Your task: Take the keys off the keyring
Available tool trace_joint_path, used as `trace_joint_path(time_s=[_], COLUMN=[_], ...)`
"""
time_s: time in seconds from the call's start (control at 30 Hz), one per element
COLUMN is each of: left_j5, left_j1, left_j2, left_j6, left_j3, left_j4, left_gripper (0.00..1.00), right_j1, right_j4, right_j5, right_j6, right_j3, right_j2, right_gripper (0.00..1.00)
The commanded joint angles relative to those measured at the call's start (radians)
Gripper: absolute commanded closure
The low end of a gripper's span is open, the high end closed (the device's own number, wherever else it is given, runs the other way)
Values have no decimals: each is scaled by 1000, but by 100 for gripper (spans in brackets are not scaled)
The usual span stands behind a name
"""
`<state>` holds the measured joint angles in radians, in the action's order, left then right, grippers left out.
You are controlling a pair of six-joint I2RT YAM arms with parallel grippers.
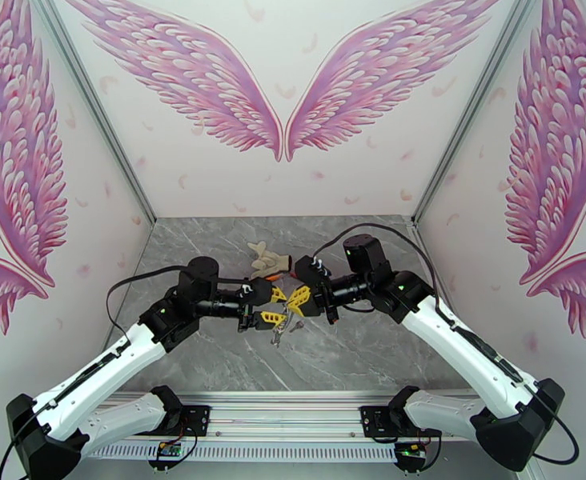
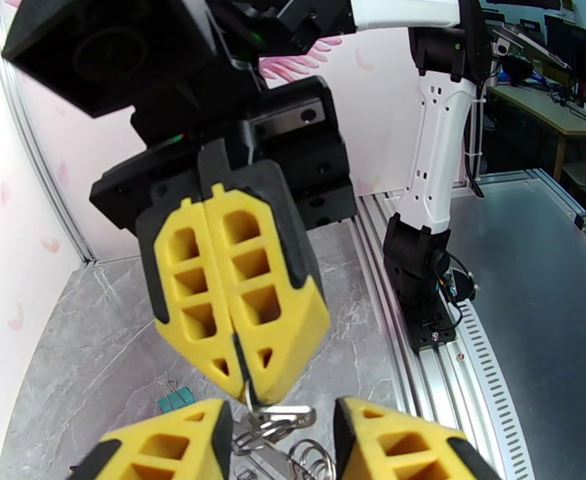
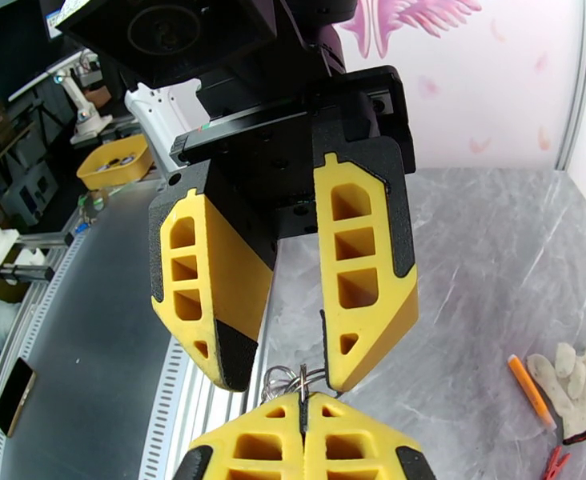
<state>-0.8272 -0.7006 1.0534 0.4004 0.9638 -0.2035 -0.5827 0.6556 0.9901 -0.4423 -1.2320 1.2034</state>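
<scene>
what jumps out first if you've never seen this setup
The huge pink wings painted across the back wall grab the eye first. Next, the two arms meet over the middle of the grey marble table, yellow fingers almost nose to nose. The right gripper is shut on the keyring, the left gripper is open just below it, and small keys dangle between them.

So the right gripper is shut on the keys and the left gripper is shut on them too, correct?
Not quite. The right gripper is shut on the keys, but the left gripper is open. The right wrist view shows its fingers standing apart, one on each side of the rings.
</scene>
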Motion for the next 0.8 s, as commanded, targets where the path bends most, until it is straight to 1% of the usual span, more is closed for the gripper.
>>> trace_joint_path(time_s=[0.0,0.2,0.3,0.47,0.57,0.77], left_j5=[-22,-12,-42,-62,-76,-68], left_j1=[7,36,50,50,50,49], left_j2=[15,14,26,48,51,55], left_j6=[-3,14,17,46,57,44], left_j3=[32,27,29,33,36,34], left_j4=[-9,-42,-47,-61,-63,-36], left_gripper=[62,60,60,59,60,63], right_j1=[1,1,1,1,1,1], right_j4=[-5,-3,-2,-7,-5,-11], right_j5=[-8,-9,-8,-4,-7,-5], right_j6=[1,3,4,7,4,6], right_j3=[-11,-12,-15,-18,-19,-17], right_j2=[-7,-15,-16,-15,-13,-9], right_gripper=[100,100,100,100,100,100])
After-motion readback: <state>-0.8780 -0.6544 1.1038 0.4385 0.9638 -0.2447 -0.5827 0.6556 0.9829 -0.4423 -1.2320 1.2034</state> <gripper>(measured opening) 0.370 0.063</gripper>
